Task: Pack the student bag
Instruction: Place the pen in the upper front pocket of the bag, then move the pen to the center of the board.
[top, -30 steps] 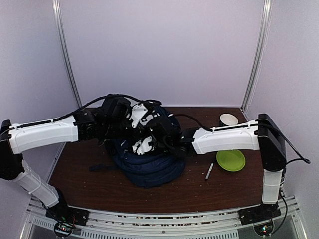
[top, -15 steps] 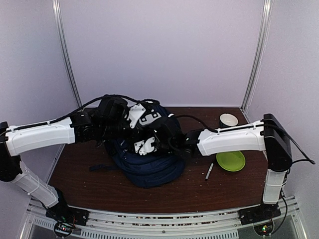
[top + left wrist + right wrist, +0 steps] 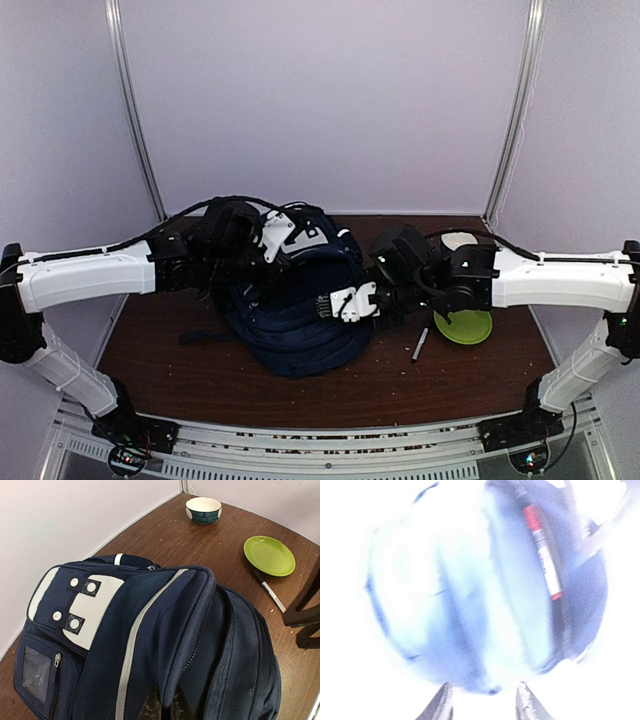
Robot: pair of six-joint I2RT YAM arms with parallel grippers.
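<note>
The student bag (image 3: pixel 300 340) is a navy backpack with a white stripe, standing at the table's middle. In the left wrist view the bag (image 3: pixel 125 630) fills the frame, its zip mouth gaping on the right. My left gripper (image 3: pixel 170 707) is shut on a fold of the bag's top edge and holds it up; from above, that gripper (image 3: pixel 275 235) sits at the bag's top. My right gripper (image 3: pixel 345 303) hangs open beside the bag's right flank. Its washed-out wrist view shows the fingers (image 3: pixel 484 699) apart and empty, and a red-and-white marker (image 3: pixel 543 555) lying in the bag (image 3: pixel 445 605).
A lime-green plate (image 3: pixel 463 325) lies right of the bag, with a pen (image 3: pixel 420 344) on the table beside it. A white-and-teal bowl (image 3: pixel 460 240) stands at the back right corner. The left wrist view shows the same bowl (image 3: pixel 203 510), plate (image 3: pixel 269 555) and pen (image 3: pixel 270 590).
My right gripper has opened and pulled back to the right, from over the bag's mouth to its right side. The left gripper has kept its hold on the bag.
</note>
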